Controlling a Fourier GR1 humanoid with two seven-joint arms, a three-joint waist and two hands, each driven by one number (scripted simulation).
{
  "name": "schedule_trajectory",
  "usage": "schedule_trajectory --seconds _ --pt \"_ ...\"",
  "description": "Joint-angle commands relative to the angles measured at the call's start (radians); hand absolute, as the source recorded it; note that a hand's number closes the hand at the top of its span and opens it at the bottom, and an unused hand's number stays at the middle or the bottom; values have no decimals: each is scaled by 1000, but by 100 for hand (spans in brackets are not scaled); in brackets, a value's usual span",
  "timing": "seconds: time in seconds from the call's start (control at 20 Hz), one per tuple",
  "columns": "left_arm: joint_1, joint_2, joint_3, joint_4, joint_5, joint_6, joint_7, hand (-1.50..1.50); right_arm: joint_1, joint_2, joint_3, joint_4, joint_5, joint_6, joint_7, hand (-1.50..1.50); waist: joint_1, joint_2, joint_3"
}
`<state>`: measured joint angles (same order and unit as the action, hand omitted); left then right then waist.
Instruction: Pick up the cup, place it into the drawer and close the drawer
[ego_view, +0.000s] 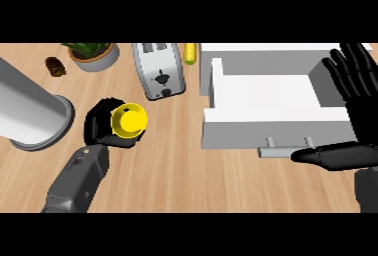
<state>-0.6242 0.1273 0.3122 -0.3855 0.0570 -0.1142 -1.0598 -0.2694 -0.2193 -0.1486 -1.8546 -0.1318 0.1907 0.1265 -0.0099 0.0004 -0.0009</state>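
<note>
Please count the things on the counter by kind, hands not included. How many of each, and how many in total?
Yellow cup: 1
White drawer, open: 1
Toaster: 1
Potted plant: 1
Large grey cylinder: 1
Small brown object: 1
Yellow object right of the toaster: 1
Total: 7

Cup (129, 120) left of open drawer (275, 122); toaster (159, 70) behind, between them; plant pot (94, 55) far left.

Left hand (103, 125) grips cup (129, 120); drawer (277, 122) open
</note>
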Motion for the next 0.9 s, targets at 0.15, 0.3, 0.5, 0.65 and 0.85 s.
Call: schedule_trajectory --seconds 0.15,0.3,0.5,0.65,0.85 --pt "-119 -63 -78 -183 -4 -24 144 150 -42 2 15 -26 22 -30 55 -150 18 -7 1" --pt "-217 -123 -105 -259 -2 44 278 150 37 -4 -11 -9 13 1 -14 -150 13 -10 2" --pt "-278 -126 -209 -359 69 123 434 150 34 28 15 -22 30 -23 -14 -150 9 -9 2" --pt "-384 -127 -227 -366 67 183 554 150 33 -7 -18 44 17 25 -80 -150 3 -3 2" --pt "-482 -127 -278 -359 86 279 638 150 27 -2 -6 2 34 2 -40 -150 -7 0 1"
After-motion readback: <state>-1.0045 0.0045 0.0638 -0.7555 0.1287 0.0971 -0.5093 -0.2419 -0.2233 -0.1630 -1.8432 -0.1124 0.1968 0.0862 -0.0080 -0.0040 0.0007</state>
